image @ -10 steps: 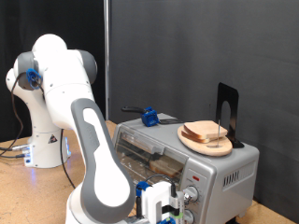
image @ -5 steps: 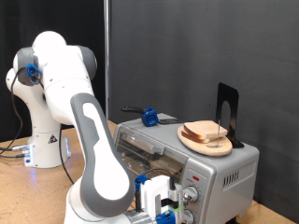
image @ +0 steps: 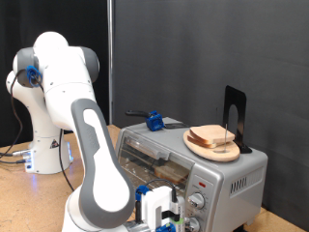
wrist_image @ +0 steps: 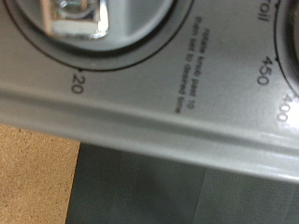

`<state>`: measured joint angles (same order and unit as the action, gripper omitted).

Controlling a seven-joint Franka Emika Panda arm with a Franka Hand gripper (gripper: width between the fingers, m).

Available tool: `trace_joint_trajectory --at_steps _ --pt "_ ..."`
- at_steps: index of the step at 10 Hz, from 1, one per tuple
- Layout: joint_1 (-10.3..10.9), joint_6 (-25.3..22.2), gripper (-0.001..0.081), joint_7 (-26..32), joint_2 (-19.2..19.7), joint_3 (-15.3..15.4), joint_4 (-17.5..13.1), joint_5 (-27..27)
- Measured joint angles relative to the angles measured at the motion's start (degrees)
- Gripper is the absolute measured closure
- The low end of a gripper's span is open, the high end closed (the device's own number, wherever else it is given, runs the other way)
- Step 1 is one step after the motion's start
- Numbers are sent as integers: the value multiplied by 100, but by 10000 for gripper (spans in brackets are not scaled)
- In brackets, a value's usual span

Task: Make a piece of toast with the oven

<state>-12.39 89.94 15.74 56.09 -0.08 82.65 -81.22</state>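
Note:
The silver oven (image: 227, 174) stands at the exterior view's right, its glass door shut and a dark shape on the rack behind it. Two slices of toast (image: 210, 136) lie stacked on a round wooden plate (image: 227, 152) on the oven's top. My gripper (image: 164, 215) is low at the oven's front, just left of the knobs (image: 198, 201). The wrist view is pressed close to the oven's front panel (wrist_image: 187, 103). It shows a metal knob (wrist_image: 79, 21) and dial marks 20, 450 and 400. A fingertip of mine shows there, over the knob.
A blue-handled tool (image: 153, 120) and a black upright stand (image: 235, 118) sit on the oven's top. A white robot base (image: 43, 150) stands at the left on the wooden table (image: 24, 198). A black curtain hangs behind.
My gripper and forearm have hardly moved. The toast and plate have not moved.

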Motion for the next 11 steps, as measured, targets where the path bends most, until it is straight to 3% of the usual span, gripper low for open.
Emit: trace_joint_trajectory --at_steps 2,6,11 --pt "4 46 711 376 -19 1 20 2" --pt "49 432 711 2125 -256 3 321 -8" --pt "55 520 708 2248 -316 5 396 -11"
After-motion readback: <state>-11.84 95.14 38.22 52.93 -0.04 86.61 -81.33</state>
